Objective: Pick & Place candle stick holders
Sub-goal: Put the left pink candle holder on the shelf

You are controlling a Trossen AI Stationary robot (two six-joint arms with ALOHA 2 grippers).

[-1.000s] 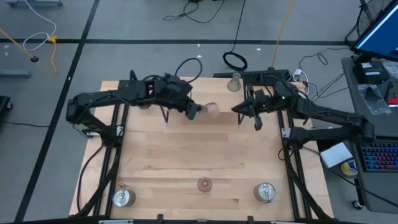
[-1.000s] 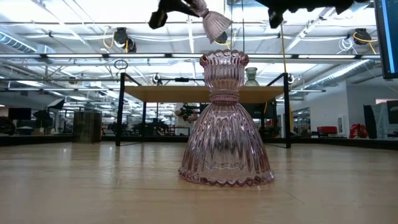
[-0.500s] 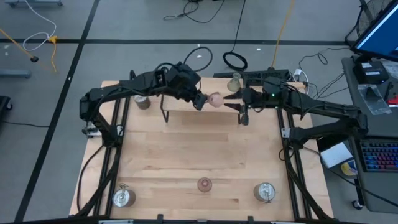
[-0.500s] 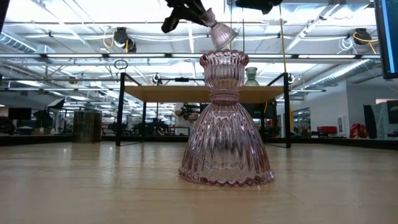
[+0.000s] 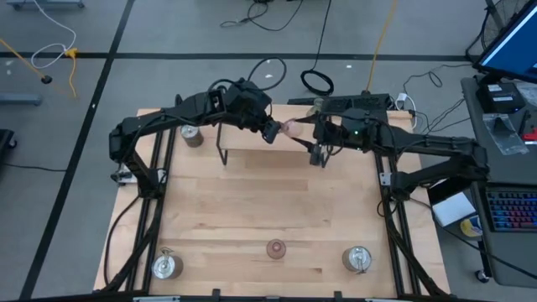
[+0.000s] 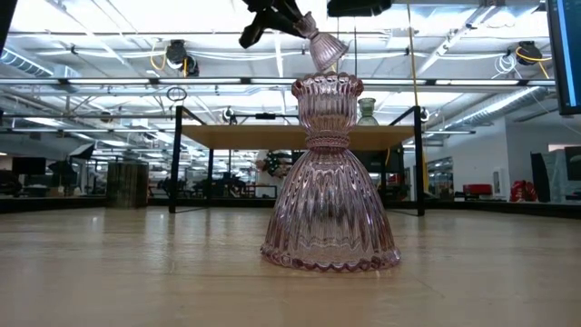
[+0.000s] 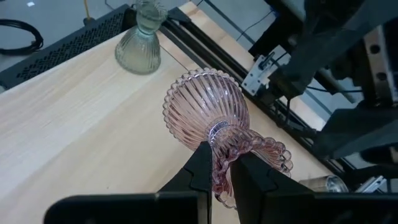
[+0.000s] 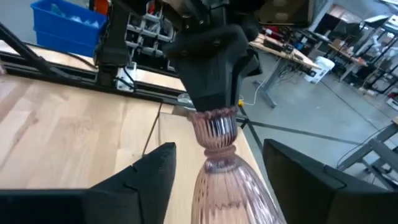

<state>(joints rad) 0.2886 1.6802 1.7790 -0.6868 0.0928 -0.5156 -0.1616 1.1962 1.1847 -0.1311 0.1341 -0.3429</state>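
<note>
Mid-air handover of a pink holder at the far side of my table.

I see my left gripper point(image 7: 216, 177) pinching the rim of the small top cup of a pink glass candle stick holder point(image 7: 208, 112), held tilted above the wooden table point(image 5: 252, 210). My right gripper point(image 8: 214, 180) has its fingers spread wide, one on each side of the holder's flared base, not closed on it. A second pink holder point(image 6: 329, 177) stands upright at the near edge between two silver ones point(image 5: 166, 265) point(image 5: 357, 259); a greenish holder point(image 7: 140, 37) stands at the far edge.
</note>
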